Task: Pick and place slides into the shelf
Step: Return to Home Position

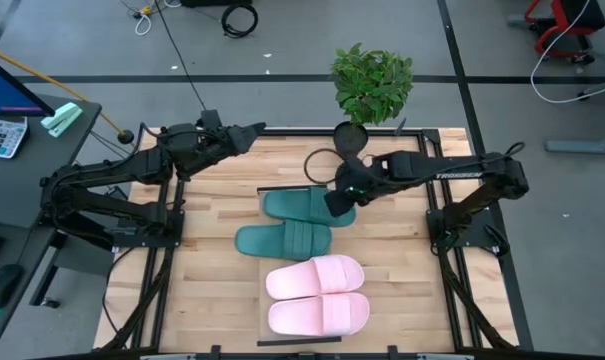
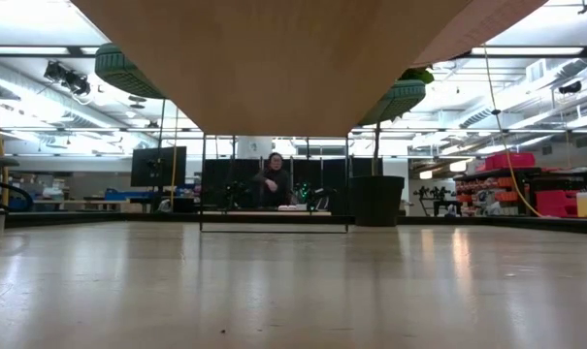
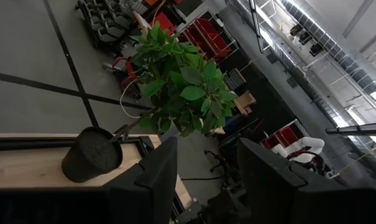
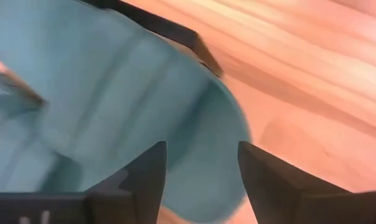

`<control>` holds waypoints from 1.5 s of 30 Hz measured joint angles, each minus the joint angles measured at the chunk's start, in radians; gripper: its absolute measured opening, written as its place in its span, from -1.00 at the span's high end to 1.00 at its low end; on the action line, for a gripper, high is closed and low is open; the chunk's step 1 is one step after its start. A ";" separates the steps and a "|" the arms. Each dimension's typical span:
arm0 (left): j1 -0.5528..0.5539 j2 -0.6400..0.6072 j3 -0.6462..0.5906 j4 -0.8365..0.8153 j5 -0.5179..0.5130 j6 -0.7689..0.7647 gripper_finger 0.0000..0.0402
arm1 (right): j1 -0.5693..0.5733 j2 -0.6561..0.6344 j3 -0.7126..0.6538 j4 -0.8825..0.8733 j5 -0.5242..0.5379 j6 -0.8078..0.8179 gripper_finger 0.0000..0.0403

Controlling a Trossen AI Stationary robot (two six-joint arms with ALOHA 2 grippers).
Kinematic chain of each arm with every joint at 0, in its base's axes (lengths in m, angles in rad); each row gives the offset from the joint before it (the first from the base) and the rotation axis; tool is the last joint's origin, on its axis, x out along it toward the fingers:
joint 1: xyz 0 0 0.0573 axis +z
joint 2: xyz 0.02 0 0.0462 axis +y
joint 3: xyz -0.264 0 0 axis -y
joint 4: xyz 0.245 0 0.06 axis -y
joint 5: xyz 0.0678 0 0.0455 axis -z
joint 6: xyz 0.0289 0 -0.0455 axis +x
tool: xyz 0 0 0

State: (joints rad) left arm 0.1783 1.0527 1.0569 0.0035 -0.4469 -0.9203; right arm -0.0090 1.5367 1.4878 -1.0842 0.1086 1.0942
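Note:
Four slides lie side by side across the shelf (image 1: 266,262), a light wood board with a dark end edge (image 1: 282,188). The two teal slides (image 1: 300,205) (image 1: 282,240) are toward the far end and the two pink slides (image 1: 315,277) (image 1: 318,315) toward the near end. My right gripper (image 1: 334,203) slants down over the right end of the farthest teal slide (image 4: 132,93), fingers open on either side just above it. Whether they touch it, I cannot tell. My left gripper (image 1: 250,131) hangs raised and level over the table's far left, open (image 3: 206,180) with nothing between its fingers.
A potted plant (image 1: 370,85) stands at the table's far edge, its dark pot (image 1: 350,137) just beyond my right gripper. In the low view the shelf's underside (image 2: 274,58) fills the top of the picture, with bare tabletop (image 2: 293,291) beneath. A person (image 2: 272,179) sits in the room behind.

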 joint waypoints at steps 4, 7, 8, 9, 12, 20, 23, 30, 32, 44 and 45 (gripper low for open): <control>0.000 -0.004 0.000 -0.001 0.000 0.013 0.14 | 0.016 -0.057 -0.082 -0.015 0.038 0.069 -0.03; 0.000 -0.010 0.000 0.003 0.000 0.016 0.14 | 0.032 -0.120 -0.143 -0.016 0.075 0.128 0.00; 0.000 -0.011 0.000 0.000 0.000 0.016 0.14 | 0.036 -0.141 -0.161 -0.016 0.085 0.151 0.02; 0.000 -0.013 0.000 -0.003 0.000 0.016 0.14 | 0.040 -0.164 -0.178 -0.017 0.093 0.170 0.03; 0.000 -0.015 0.000 0.000 0.000 0.017 0.14 | 0.049 -0.217 -0.242 -0.020 0.094 0.221 0.11; 0.000 -0.015 0.000 -0.001 0.000 0.018 0.14 | 0.078 -0.236 -0.403 0.114 0.013 0.283 0.67; 0.000 -0.015 0.000 -0.001 0.000 0.018 0.14 | 0.076 -0.236 -0.416 0.186 0.014 0.289 0.88; 0.000 -0.015 0.000 0.000 0.000 0.016 0.14 | 0.034 -0.235 -0.416 0.248 0.011 0.243 0.91; 0.000 -0.015 0.000 -0.001 0.000 0.016 0.14 | 0.028 -0.235 -0.416 0.254 0.009 0.214 0.90; 0.000 -0.015 0.000 -0.001 0.015 0.016 0.14 | 0.003 -0.235 -0.417 0.292 -0.005 0.139 0.95; 0.000 -0.015 0.000 -0.001 0.015 0.016 0.14 | 0.000 -0.235 -0.417 0.287 -0.006 0.139 0.94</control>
State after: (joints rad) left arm 0.1783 1.0382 1.0569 0.0029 -0.4320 -0.9043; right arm -0.0086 1.3020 1.0710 -0.7975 0.1026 1.2335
